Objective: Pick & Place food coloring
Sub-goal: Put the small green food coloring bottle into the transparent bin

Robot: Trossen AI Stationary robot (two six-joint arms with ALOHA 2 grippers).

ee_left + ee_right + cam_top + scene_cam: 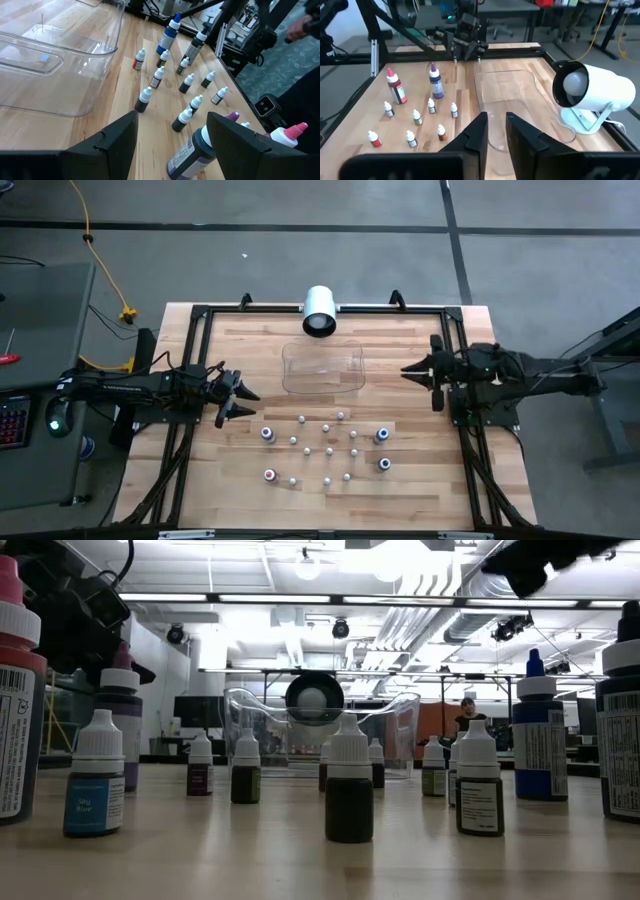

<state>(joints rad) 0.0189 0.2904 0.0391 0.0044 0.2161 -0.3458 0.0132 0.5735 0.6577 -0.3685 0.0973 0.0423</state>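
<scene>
While both arms are held above the wooden table (420, 490), the food coloring bottles (325, 450) are seen standing upright in a loose cluster on its near half, apart from one another — small white-capped ones in the middle, four larger ones at the cluster's outer corners. Beyond them, toward the far edge, a clear plastic tray (322, 368) is set, and behind it a white cylinder (319, 311). The left gripper (243, 396) is held at the left side of the table, near the cluster, its jaws spread wide with nothing between them. The right gripper (408, 369) is kept at the right side, just beside the tray — its jaws parted only narrowly, gripping nothing.
</scene>
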